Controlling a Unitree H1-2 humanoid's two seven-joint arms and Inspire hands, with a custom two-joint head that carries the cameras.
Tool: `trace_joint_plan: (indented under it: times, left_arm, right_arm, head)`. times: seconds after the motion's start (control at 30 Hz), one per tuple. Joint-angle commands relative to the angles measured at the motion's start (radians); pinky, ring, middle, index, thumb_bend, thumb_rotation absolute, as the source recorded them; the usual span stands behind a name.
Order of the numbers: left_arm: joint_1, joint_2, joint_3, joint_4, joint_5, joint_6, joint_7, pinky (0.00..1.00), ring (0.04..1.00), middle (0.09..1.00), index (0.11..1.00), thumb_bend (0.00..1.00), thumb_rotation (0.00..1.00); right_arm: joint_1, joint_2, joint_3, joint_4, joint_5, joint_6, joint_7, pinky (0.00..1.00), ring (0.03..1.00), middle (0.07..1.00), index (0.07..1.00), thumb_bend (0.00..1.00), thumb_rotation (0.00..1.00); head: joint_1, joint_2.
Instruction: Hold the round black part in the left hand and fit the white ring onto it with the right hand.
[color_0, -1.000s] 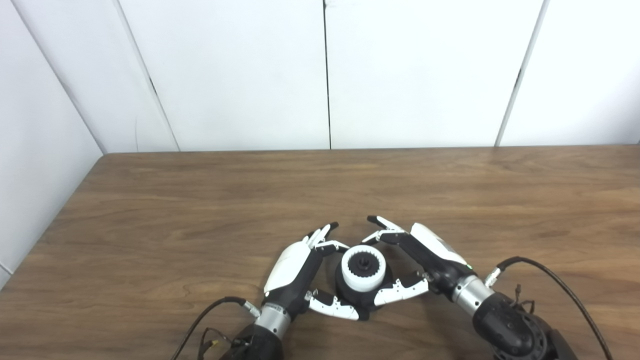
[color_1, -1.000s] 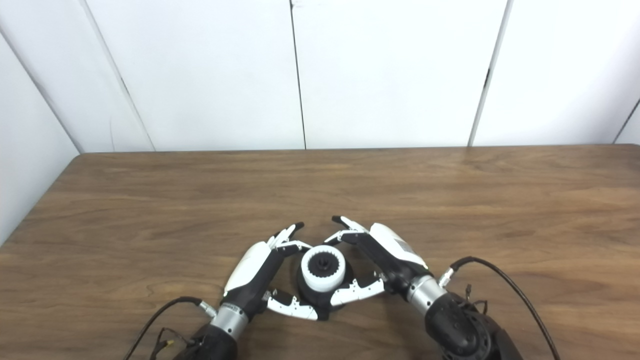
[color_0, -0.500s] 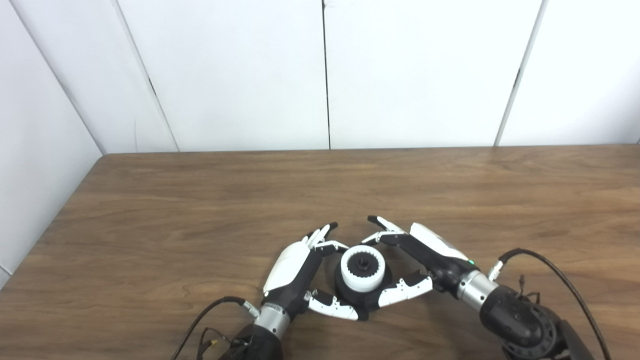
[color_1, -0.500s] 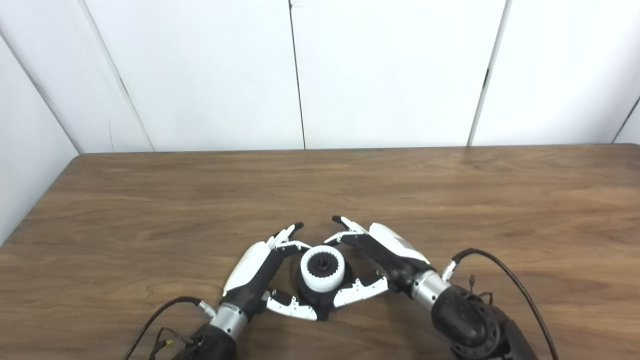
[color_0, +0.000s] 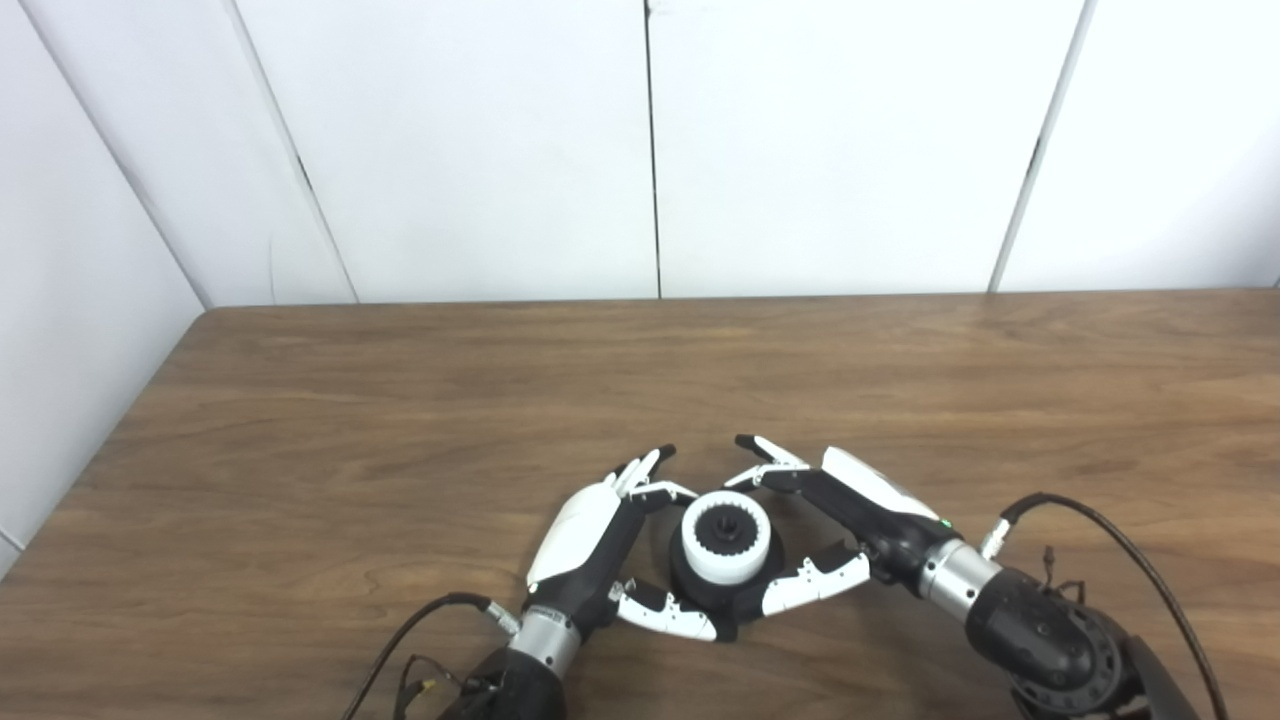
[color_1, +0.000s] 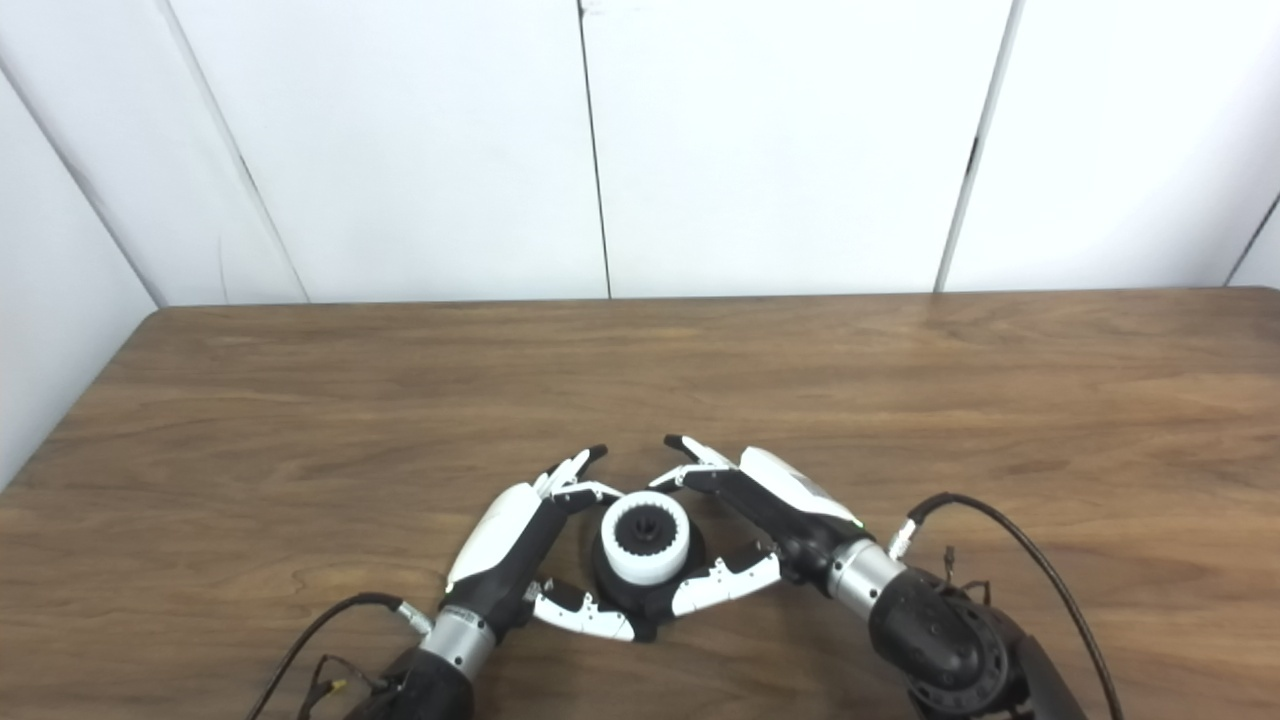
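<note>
Two robot hands flank one assembly near the front edge of the tabletop (color_0: 400, 400). The round black part (color_0: 700, 598) rests on the wood, and the white ring (color_0: 726, 541) already sits on top of it, its toothed bore facing up with a black hub visible at the centre.

Left robot hand (color_0: 590, 540): fingers curved around the left and far side of the assembly, thumb lying low along the near side of the black base. The fingers are spread, not clenched. Whether they bear on the part or merely cup it cannot be told from these views; no firm clamp is evident.

Right robot hand (color_0: 850, 505): fingers arched over the far right of the ring, thumb extended toward the near right of the base. Its fingers are apart, and it appears to hold nothing.

Step in hand, as a judgement: the fitting stage is at or near completion. The ring appears level and concentric on the black part, though seating depth cannot be confirmed.

Next move, as a judgement:
1. Verify that the ring is pressed fully down; if not, apply even downward pressure with the right robot hand while the left steadies the base.
2. Clear each robot hand outward, away from the ring, to avoid tilting or dislodging it.
</note>
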Motion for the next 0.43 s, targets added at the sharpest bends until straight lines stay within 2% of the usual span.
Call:
trace_joint_plan:
  times: [0.0,0.4]
  left_arm:
    - [-0.004,0.004,-0.006,-0.017,-0.003,-0.017,-0.007,1.00,1.000,1.000,0.606,0.95,0.23]
    - [-0.007,0.006,-0.003,-0.015,-0.009,-0.017,-0.009,1.00,1.000,1.000,0.610,0.95,0.25]
  right_arm:
    - [-0.013,-0.027,-0.019,0.003,0.004,0.008,0.004,0.90,1.000,1.000,1.000,1.00,0.48]
    - [-0.009,-0.059,-0.027,-0.003,0.018,0.006,-0.002,0.88,1.000,1.000,1.000,1.00,0.46]
  head:
    - [-0.002,0.001]
    - [-0.005,0.009]
